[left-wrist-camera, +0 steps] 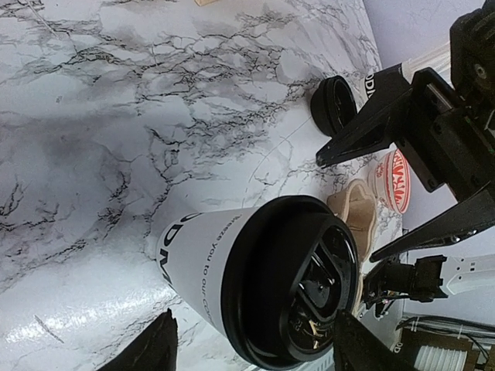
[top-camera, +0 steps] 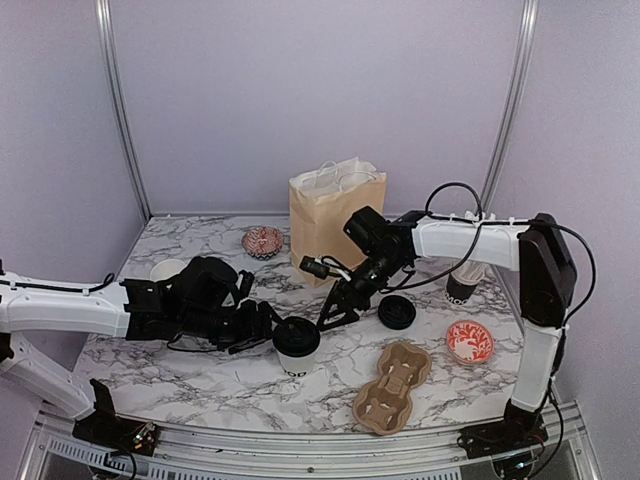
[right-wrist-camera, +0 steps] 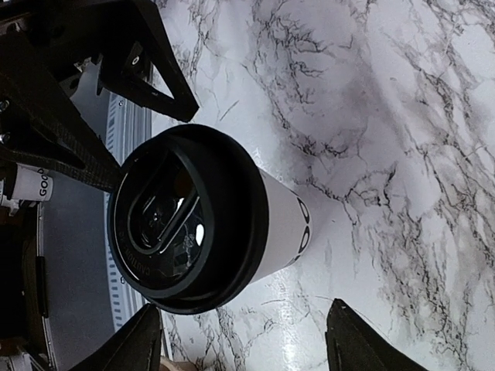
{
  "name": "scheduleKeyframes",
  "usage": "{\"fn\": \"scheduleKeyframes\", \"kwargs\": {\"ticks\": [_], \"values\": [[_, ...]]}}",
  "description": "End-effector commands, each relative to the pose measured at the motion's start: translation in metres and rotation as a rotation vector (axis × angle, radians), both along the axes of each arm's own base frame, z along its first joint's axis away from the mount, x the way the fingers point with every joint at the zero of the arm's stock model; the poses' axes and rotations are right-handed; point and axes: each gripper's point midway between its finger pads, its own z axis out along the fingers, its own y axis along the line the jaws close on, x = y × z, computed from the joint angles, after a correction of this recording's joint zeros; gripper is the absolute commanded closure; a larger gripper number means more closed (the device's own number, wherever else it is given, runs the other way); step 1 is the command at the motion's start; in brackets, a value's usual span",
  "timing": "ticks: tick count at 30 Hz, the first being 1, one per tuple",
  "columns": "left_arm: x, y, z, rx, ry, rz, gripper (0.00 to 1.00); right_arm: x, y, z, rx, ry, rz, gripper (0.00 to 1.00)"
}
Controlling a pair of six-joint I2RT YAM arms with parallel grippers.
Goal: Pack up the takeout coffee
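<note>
Holds the left claw [top-camera: 265, 328] parted either side of the takeout coffee [top-camera: 297, 345], squeezing nothing yet, probably to steady that smooth white tapered paper standing upright on the marbled counter [top-camera: 320, 400]. Poises the right claw [top-camera: 333, 312], likewise spread and empty, just past the glossy black ridged lid [right-wrist-camera: 186, 224], seemingly ready to share the lift. Leaves the moulded brown pulp carrier [top-camera: 392, 385] lying close by at right, presumably as the destination.
</note>
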Motion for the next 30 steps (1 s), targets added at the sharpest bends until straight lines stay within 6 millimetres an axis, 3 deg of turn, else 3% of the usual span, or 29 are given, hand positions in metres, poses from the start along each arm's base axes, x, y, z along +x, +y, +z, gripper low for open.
{"fn": "scheduleKeyframes", "kwargs": {"ticks": [1,5,10,17,21,25,30], "values": [[-0.004,-0.003,-0.008,0.0,0.012,-0.019,0.33,0.001,0.014,-0.002,0.004,0.009,0.011,0.32],[-0.005,0.001,-0.017,0.019,0.02,-0.017,0.4,-0.001,0.018,-0.011,-0.006,0.037,0.021,0.39],[-0.009,0.004,-0.029,0.041,0.038,-0.026,0.49,-0.005,0.021,-0.018,-0.016,0.056,0.038,0.41],[-0.014,0.015,-0.052,0.092,0.056,-0.028,0.54,-0.007,0.022,-0.022,-0.016,0.072,0.049,0.42],[-0.01,0.021,-0.062,0.13,0.039,-0.023,0.54,-0.016,0.023,-0.012,0.042,0.136,0.085,0.42],[-0.009,0.017,-0.064,0.142,0.036,-0.04,0.54,-0.022,0.018,0.006,0.132,0.214,0.117,0.36],[-0.01,0.014,-0.065,0.141,0.041,-0.054,0.56,-0.03,0.012,0.005,0.142,0.25,0.128,0.35]]}}
